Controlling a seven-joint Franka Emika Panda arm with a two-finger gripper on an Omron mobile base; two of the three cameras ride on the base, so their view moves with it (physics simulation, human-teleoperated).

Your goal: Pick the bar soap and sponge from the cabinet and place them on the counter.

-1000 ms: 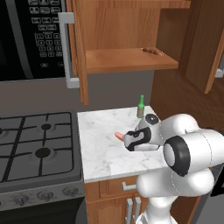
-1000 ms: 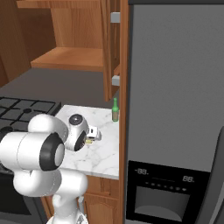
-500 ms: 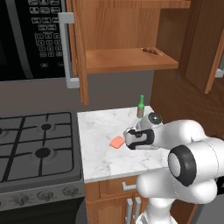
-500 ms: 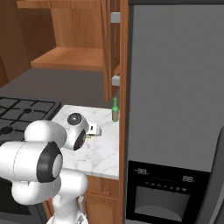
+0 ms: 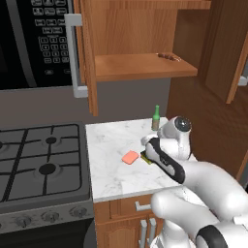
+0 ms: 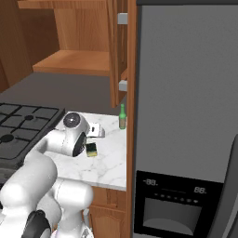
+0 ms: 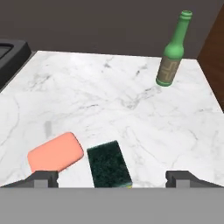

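One bar soap (image 7: 55, 152), one sponge (image 7: 108, 164), one green bottle (image 7: 173, 51), on counter (image 7: 109, 100)

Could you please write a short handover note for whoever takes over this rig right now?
Gripper: open, empty, low over the counter, its fingertips clear above the sponge.
Bar soap: lies flat on the marble.
Sponge: flat on the counter right beside the soap, dark green side up.
Cabinet: doors open; a small brown item lies on its shelf.
Green bottle: upright at the back of the counter.
Done: both things are out of the cabinet and on the counter.
Left: probably just lift the arm clear.
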